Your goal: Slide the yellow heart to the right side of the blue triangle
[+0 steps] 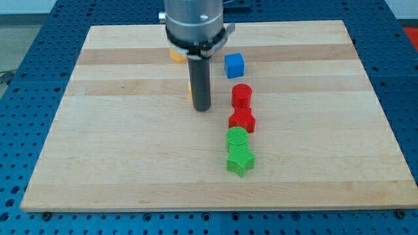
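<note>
My tip (202, 108) rests on the wooden board (117, 143), left of the column of red blocks. A thin sliver of a yellow block (191, 89) shows just behind the rod's left side, touching or nearly touching it; its shape is hidden. A second yellow-orange block (176, 54) peeks out under the arm's body at the view's top; its shape is also hidden. No blue triangle shows; the arm may cover it. A blue cube (234, 65) sits to the right of the rod, near the view's top.
Right of my tip runs a column of blocks: a red cylinder (241, 95), a red block (242, 121), a green cylinder (237, 138) and a green star (240, 162). A blue perforated table surrounds the board.
</note>
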You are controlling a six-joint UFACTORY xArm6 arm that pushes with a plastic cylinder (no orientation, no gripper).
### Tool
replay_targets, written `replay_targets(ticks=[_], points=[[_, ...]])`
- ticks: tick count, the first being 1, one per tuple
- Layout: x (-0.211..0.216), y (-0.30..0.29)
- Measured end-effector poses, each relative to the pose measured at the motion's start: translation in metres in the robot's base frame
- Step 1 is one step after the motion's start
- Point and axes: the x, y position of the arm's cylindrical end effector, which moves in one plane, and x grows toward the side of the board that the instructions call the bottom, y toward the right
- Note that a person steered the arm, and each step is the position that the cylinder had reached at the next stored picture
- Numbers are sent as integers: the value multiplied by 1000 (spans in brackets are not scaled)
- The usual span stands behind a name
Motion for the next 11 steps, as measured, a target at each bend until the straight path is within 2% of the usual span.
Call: replay_targets(ticks=[2,3,4,5,6,7,11], points=[[-4,0],[36,-8],[36,-29],[-10,-30],[-23,-30],[-46,0],[-89,16]])
